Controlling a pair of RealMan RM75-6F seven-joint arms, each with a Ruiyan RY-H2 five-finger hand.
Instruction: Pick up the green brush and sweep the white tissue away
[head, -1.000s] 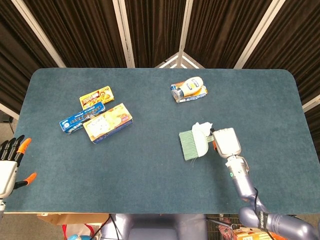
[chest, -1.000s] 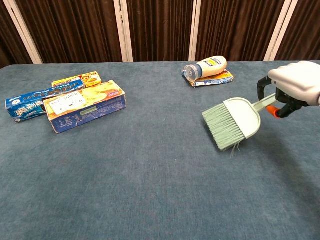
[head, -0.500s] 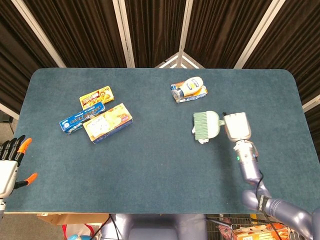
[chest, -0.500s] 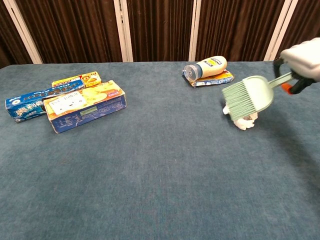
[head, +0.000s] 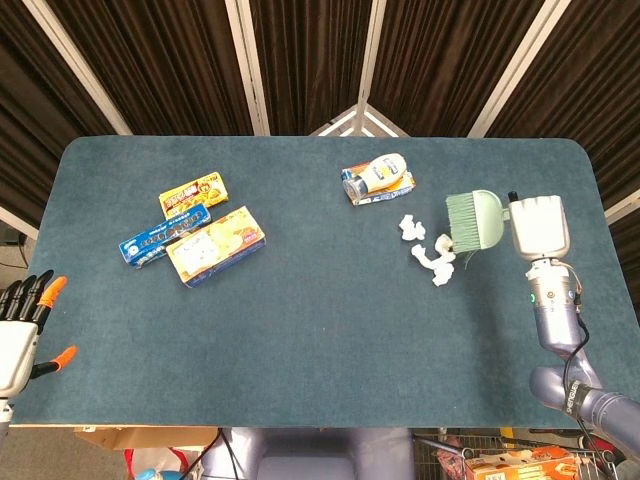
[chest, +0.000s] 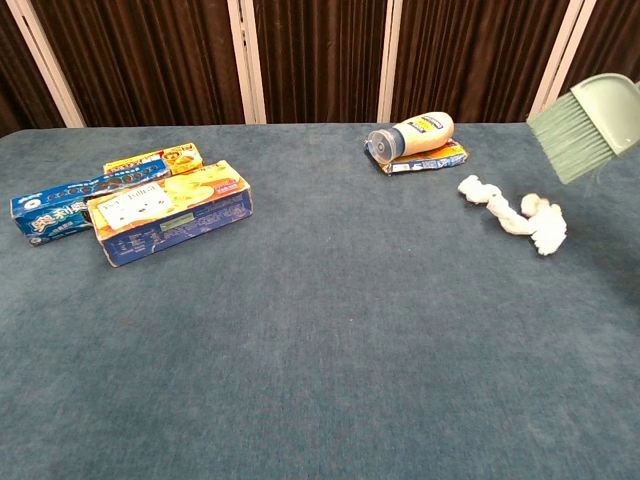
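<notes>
My right hand (head: 538, 226) holds the green brush (head: 473, 220) by its handle at the right side of the table. The brush is lifted off the cloth, its bristles pointing toward the tissue; in the chest view the brush head (chest: 585, 124) hangs at the top right edge and the hand itself is out of frame. The white tissue (head: 427, 251) lies stretched in crumpled lumps just left of the bristles, seen in the chest view as a twisted strip (chest: 515, 216). My left hand (head: 22, 325) hangs open off the table's left front edge, holding nothing.
A mayonnaise bottle on a flat packet (head: 378, 178) lies behind the tissue. Three snack boxes (head: 193, 233) sit together at the left. The blue table cloth (head: 320, 330) ends close to my right arm.
My right hand has carried the brush to the right and up, away from the middle. The tissue, earlier bunched under the brush head, now lies uncovered and spread out further right.
</notes>
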